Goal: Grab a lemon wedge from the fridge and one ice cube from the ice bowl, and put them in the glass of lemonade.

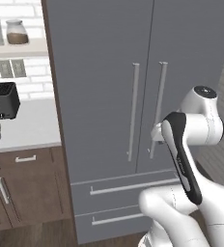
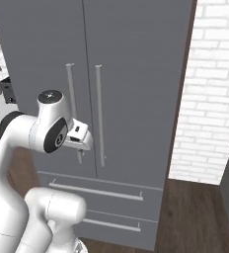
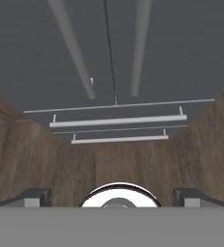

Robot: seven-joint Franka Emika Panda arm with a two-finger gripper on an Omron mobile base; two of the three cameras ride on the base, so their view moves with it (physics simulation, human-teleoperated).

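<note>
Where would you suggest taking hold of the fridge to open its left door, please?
Probably the left door's vertical bar handle, next to the centre seam of the fridge. It stands off the door, so come straight from the front with the open end effector turned to straddle the bar sideways, around mid-height.

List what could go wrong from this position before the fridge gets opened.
1. Both doors of the fridge are shut, and the open gripper faces down toward the drawers, not at a handle; it may reach for a drawer bar instead.
2. The two door handles hang close together beside the centre seam, so the fingers could catch the wrong one or both.
3. The arm's wrist sits close to the doors, so a swinging door may hit it.
</note>
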